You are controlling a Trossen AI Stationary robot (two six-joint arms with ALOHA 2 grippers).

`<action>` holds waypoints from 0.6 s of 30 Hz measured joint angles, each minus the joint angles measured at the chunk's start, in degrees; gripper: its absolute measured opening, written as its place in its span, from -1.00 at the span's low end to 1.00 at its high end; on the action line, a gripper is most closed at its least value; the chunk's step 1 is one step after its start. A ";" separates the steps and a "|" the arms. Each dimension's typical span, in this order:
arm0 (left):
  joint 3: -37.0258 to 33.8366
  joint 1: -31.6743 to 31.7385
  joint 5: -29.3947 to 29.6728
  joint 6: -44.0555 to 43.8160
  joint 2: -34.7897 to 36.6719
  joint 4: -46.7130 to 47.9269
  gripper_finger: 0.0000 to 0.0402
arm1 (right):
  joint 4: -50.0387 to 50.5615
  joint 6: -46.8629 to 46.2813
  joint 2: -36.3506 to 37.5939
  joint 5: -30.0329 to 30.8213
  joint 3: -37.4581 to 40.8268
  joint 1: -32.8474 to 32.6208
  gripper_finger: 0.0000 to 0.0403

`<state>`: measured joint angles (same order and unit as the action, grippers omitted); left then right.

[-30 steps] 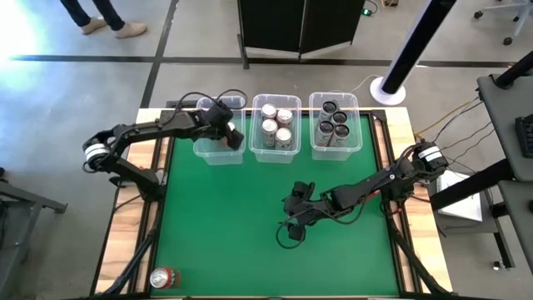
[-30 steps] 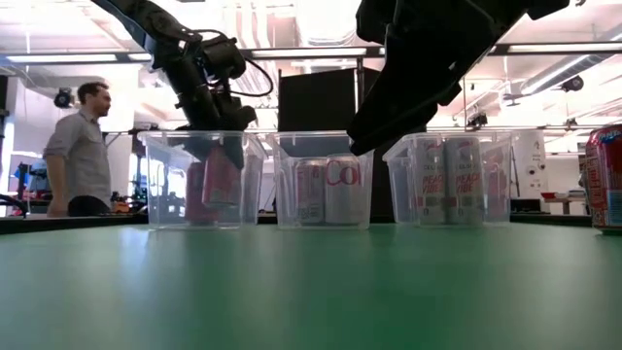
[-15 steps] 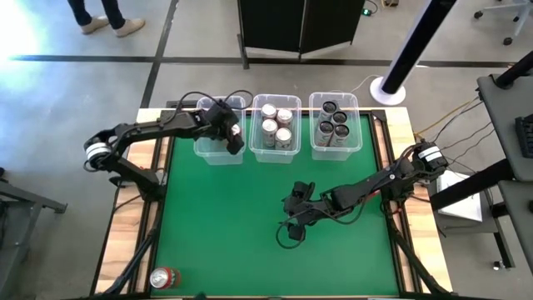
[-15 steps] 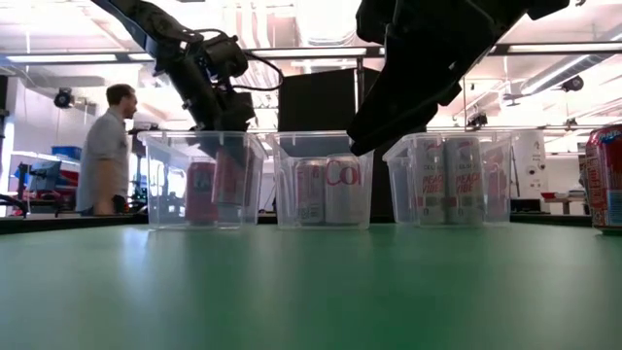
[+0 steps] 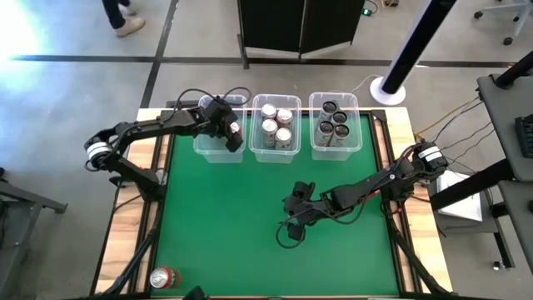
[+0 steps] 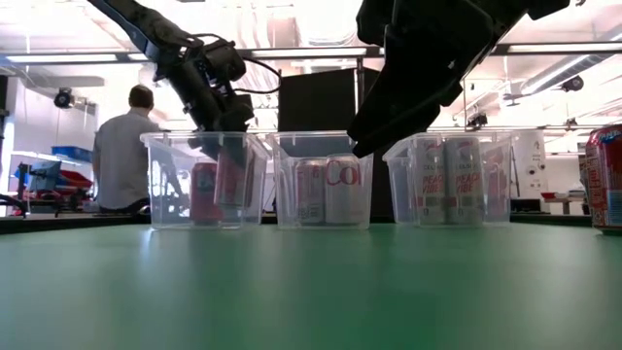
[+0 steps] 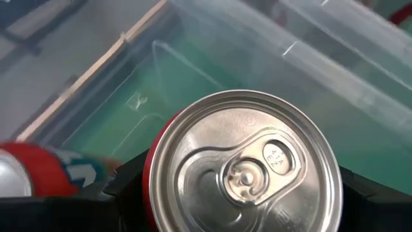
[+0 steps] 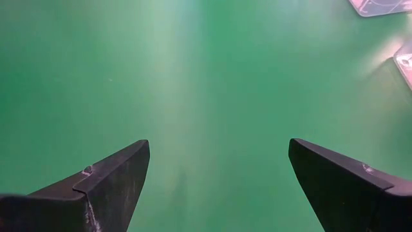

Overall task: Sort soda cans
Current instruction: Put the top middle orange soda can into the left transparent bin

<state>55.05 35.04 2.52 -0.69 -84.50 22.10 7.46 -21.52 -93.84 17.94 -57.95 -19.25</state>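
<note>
My left gripper [image 5: 231, 133] is shut on a red soda can [image 6: 230, 175], which hangs inside the left clear bin [image 5: 208, 152]. A second red can [image 6: 202, 192] stands upright on that bin's floor beside it. The middle bin [image 5: 276, 148] holds silver cans and the right bin [image 5: 336, 150] holds dark ones. One more red can [image 5: 164, 277] stands at the table's near left corner. My right gripper [image 5: 293, 227] hovers open over the green mat, with nothing between its fingers. My left gripper pinches the red can by its side wall [image 7: 149, 183], just below the silver top [image 7: 241, 164], with one finger [image 7: 125, 183] on each side. The fingers come from above, pointing down into the bin. The can hangs slightly tilted, clear of the bin's floor.
The three bins stand in a row along the table's far edge. The green mat [image 5: 225, 217] lies bare between the bins and the near edge. A person [image 6: 121, 151] stands in the room beyond the table.
My left gripper has gone a little toward the table's right edge inside the left bin, carrying the red can with it. The person behind the table has walked along and turned away.
</note>
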 joint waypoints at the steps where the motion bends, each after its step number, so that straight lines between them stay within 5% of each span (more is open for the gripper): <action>1: 0.00 0.18 0.10 -0.60 -0.01 0.10 0.40 | 0.00 0.00 0.00 0.01 0.00 0.00 0.83; 13: 4.28 2.08 1.75 -2.45 -0.01 3.55 0.40 | 0.20 0.01 0.00 0.01 0.00 0.13 0.83; 18: 3.19 3.71 -2.34 0.59 -0.27 3.47 0.40 | 0.18 -0.22 0.00 0.01 0.00 0.13 0.83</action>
<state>58.24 38.75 0.18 -0.10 -84.76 25.56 7.65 -21.74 -93.84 17.96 -57.95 -19.11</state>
